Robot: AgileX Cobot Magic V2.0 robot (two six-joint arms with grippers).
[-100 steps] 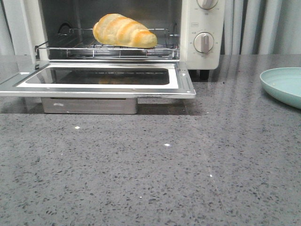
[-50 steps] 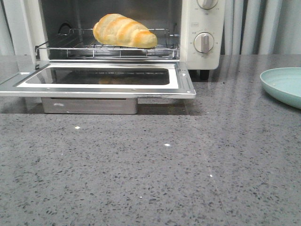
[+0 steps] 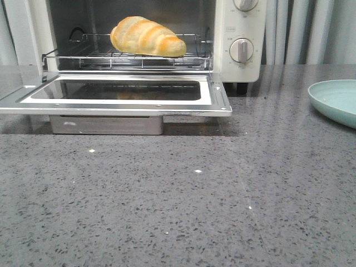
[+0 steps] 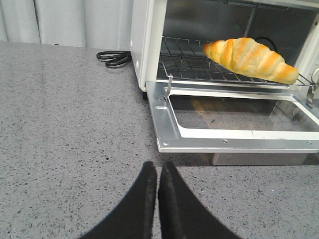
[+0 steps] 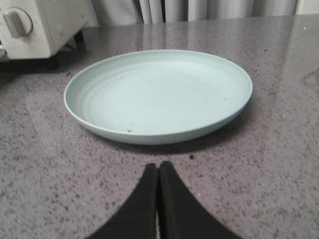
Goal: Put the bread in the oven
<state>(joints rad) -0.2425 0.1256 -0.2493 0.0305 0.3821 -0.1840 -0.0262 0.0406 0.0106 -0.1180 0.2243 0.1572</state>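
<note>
Golden-brown, glossy, croissant-like tapered bread roll (image 3: 147, 36) with paler cream ridges lies on the wire rack (image 3: 127, 58) inside the cream-white toaster oven (image 3: 239, 39), long axis across the opening, thin end toward the knob side. In my left wrist view the roll (image 4: 251, 58) sits near the rack's front edge, fully supported by the wires, nothing touching it. The oven's glass-windowed door (image 3: 117, 94) is folded down flat, level with the grey speckled stone countertop (image 3: 183, 206), so the chamber is open. My left gripper (image 4: 157, 191) hangs above the counter just in front of the door's near corner, black fingers pressed together, nothing between them. My right gripper (image 5: 158, 191) is likewise clenched on nothing, held over the counter just short of the pale teal round smooth plate (image 5: 158, 97), which is bare apart from a few crumbs and stands well apart from the oven. Judgement: the placing step looks done; bread is in the oven and off the plate. What remains, if anything, is closing the door. That would call for my left arm, the nearer one, to get under the door's front lip and swing it up without jarring the rack, since the roll sits close to the front edge.
</note>
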